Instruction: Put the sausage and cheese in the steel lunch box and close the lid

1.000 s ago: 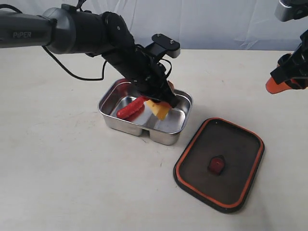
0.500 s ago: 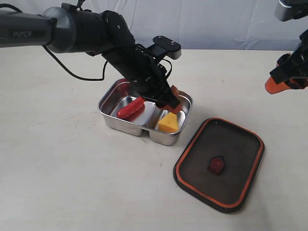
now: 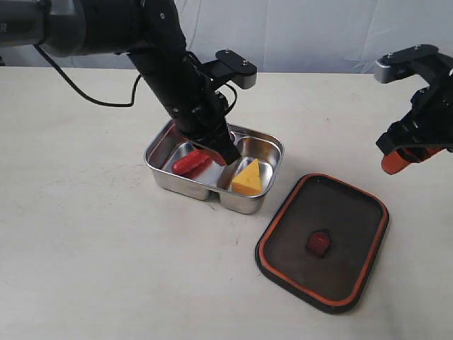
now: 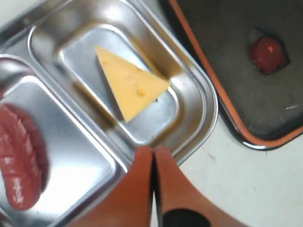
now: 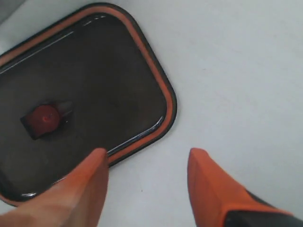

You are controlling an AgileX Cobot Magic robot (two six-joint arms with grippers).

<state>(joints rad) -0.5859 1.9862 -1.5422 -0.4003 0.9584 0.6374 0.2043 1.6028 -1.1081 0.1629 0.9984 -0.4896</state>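
Observation:
The steel lunch box point(image 3: 244, 205) stands open mid-table. The red sausage point(image 3: 190, 163) lies in its left compartment and the yellow cheese point(image 3: 247, 179) in its right one. My left gripper point(image 3: 228, 154) hangs just above the divider, shut and empty. In the left wrist view its tips point(image 4: 154, 150) meet over the box rim point(image 4: 208, 109), with the cheese point(image 4: 130, 87) and sausage point(image 4: 21, 165) beyond. The dark lid point(image 3: 347, 227) lies flat to the right of the box. My right gripper point(image 3: 396, 161) hovers open above the lid's far right corner. Its tips point(image 5: 147, 153) straddle the lid's edge point(image 5: 163, 90).
A small red valve point(image 3: 318, 243) sits at the lid's centre and also shows as the valve point(image 5: 45, 118) in the right wrist view. Black cables trail from the left arm point(image 3: 106, 25) over the table at the back left. Bare tabletop point(image 3: 106, 269) surrounds the box and lid.
The left gripper let the cheese drop into the right compartment, then shut empty and swung more upright over the box. The right arm came down and left toward the lid.

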